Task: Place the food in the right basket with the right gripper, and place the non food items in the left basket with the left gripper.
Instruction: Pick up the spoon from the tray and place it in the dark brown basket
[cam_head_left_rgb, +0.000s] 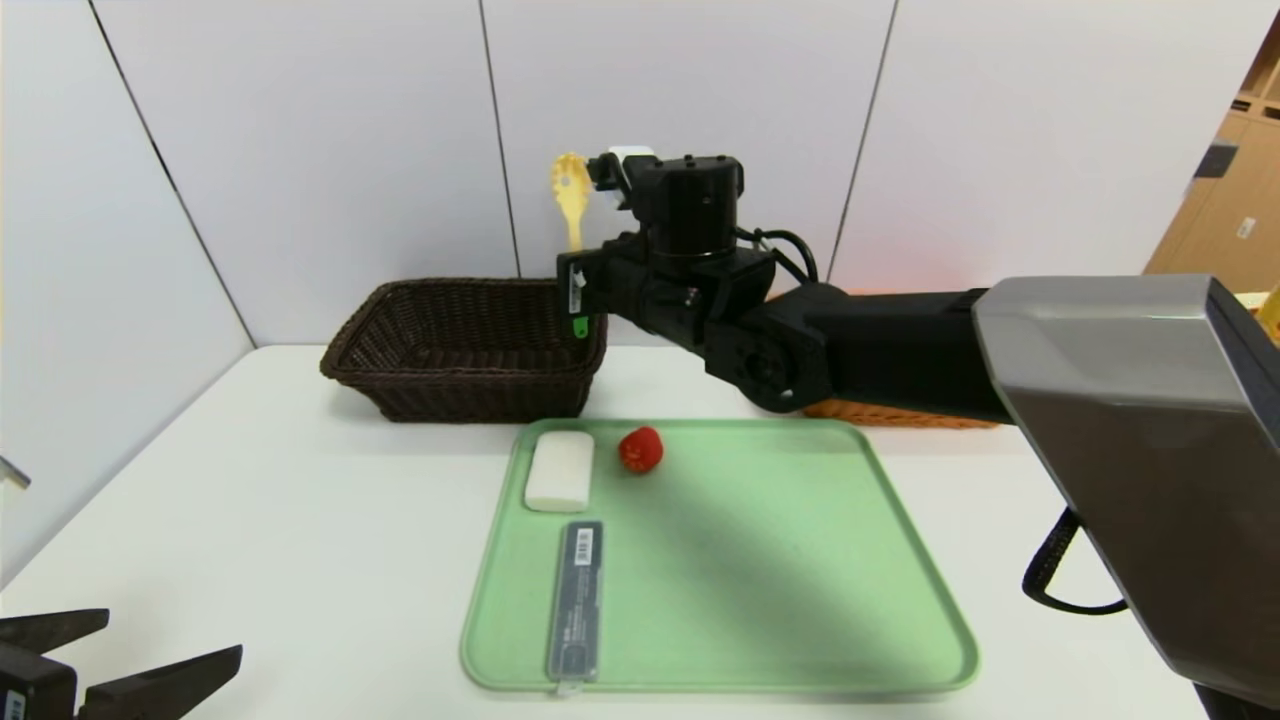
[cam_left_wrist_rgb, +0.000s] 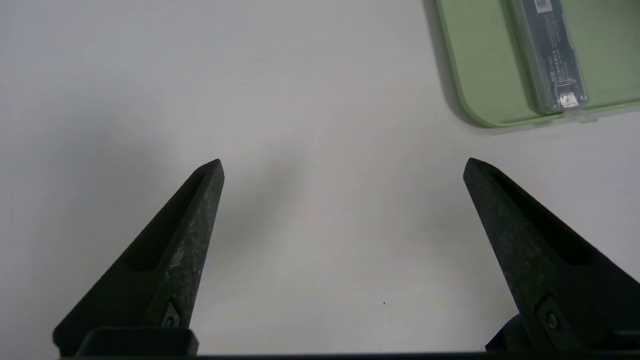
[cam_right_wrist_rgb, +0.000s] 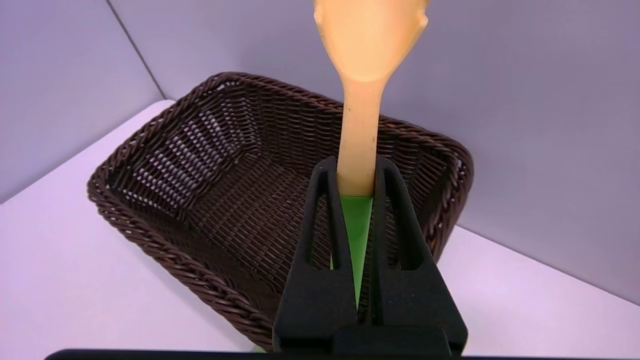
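Right gripper (cam_right_wrist_rgb: 356, 180) pinches fork (cam_right_wrist_rgb: 361, 100) — above dark brown basket's right edge.

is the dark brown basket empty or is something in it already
Empty. The right wrist view shows the dark brown basket with only bare weave inside; the fork is held above it in the right gripper.

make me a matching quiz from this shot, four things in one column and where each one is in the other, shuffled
Things:
1. yellow fork
2. strawberry
3. grey case
4. left hand

Places:
A. on the green tray, lying across its near rim
B. open, over bare table
C. clamped upright in the right hand, at the dark brown basket
D. on the tray beside the white block

Pairs: 1-C, 2-D, 3-A, 4-B
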